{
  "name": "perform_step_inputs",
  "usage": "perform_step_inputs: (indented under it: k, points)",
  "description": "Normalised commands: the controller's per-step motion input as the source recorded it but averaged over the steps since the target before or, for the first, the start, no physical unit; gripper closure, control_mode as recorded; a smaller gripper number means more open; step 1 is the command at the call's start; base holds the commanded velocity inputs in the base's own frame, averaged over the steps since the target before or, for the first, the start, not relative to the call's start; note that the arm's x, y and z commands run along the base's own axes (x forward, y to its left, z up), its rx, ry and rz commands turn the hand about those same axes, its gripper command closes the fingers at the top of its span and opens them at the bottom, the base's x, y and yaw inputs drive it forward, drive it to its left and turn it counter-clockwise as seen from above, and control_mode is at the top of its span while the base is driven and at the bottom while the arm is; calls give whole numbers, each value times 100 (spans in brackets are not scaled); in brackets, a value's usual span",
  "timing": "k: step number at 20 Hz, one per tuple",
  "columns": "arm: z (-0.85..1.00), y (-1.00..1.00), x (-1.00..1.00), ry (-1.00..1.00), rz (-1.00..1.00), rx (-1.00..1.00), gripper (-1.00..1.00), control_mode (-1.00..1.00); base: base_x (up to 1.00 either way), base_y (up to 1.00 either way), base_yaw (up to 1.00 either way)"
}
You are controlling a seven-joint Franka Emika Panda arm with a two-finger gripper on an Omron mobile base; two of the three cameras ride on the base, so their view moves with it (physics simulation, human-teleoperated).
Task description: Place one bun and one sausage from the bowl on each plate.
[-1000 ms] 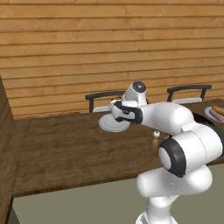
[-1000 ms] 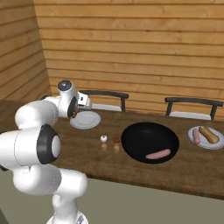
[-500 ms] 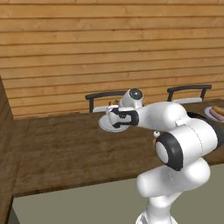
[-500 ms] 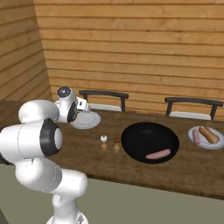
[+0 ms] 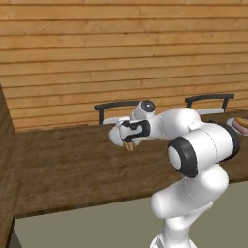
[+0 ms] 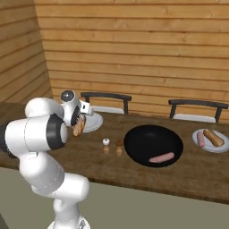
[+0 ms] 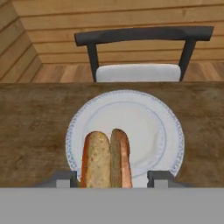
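1. The gripper [image 7: 111, 177] is seen at the bottom centre of the hand view, with a split bun [image 7: 105, 158] standing between its two dark finger tips [image 7: 65, 178]. The tips are set clear of the bun's sides, with a gap visible on each side; the jaws are parted, and whether the bun is still touched cannot be told.
2. The bun is seen over the lower left part of a pale plate [image 7: 148, 127] at the centre of the hand view. Whether it rests on the plate or hangs above it cannot be told.
3. In the right base view the same bun [image 6: 78, 126] is seen at centre left, just below the hand, beside the near plate [image 6: 92, 121].
4. In the left base view the bun [image 5: 129, 145] is seen at centre, under the hand, in front of the plate [image 5: 114, 138].
5. The black bowl [image 6: 138, 134] is placed at centre right of the right base view, with one sausage [image 6: 161, 157] lying in its lower right part.
6. The second plate [image 6: 197, 142] is seen at the right edge of that view, carrying a sausage [image 6: 200, 139] and a bun [image 6: 214, 137] side by side.
7. Two small shakers [image 6: 106, 146] are seen between the near plate and the bowl.
8. All items are set on a dark wooden table [image 6: 201, 172]; a dark chair [image 7: 140, 37] with a pale seat is seen behind the near plate.
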Motion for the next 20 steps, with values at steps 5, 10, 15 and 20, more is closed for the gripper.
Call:
perform_step_inputs:
  k: [5, 10, 15, 20]
  points:
    - [-22, 0, 22, 0, 0, 0, -100, -100, 0, 0, 0]
    - [-5, -3, -2, 0, 0, 0, -100, -100, 0, 0, 0]
    - [23, -43, -71, 5, -13, 0, -100, -100, 0, 0, 0]
    - [59, -64, -66, 17, -22, 0, -100, -100, 0, 0, 0]
